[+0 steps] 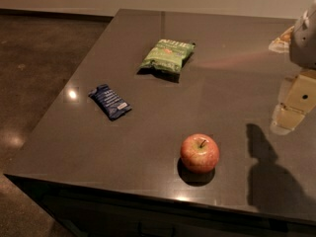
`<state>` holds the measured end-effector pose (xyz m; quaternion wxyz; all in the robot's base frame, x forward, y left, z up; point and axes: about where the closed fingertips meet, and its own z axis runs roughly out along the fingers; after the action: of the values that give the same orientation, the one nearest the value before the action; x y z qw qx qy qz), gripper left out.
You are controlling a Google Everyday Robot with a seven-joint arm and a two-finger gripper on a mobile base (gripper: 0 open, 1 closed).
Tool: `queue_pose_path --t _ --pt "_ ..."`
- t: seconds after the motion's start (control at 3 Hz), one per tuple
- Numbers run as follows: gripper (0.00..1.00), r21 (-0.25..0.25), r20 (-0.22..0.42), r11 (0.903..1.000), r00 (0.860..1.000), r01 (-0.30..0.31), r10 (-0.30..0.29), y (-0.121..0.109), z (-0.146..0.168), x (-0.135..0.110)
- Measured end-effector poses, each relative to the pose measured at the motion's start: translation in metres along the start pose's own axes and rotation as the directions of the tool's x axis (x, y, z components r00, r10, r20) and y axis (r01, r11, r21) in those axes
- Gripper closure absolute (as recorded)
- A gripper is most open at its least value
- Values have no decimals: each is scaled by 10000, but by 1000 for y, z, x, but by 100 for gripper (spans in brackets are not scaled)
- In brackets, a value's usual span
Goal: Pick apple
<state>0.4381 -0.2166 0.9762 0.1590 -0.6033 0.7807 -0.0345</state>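
A round red apple (pixel 199 153) with yellowish patches and a short dark stem stands upright on the dark grey table (pixel 148 127), near its front edge. My gripper (pixel 291 113) hangs at the right edge of the view, above the table, to the right of the apple and well apart from it. It casts a shadow on the table right of the apple.
A green snack bag (pixel 167 56) lies at the back middle of the table. A dark blue packet (pixel 109 101) lies at the left. The pale thing at the far right is a finger of my gripper. The floor (pixel 34 73) drops away on the left.
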Motion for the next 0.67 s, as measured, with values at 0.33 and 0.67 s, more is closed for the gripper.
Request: queue_pose_path --t 0.33,0.67 --pt "0 -10 87 10000 10000 15 -15 2 1 -2" --pt "0 -94 559 9998 9983 179 -173 13 7 -13"
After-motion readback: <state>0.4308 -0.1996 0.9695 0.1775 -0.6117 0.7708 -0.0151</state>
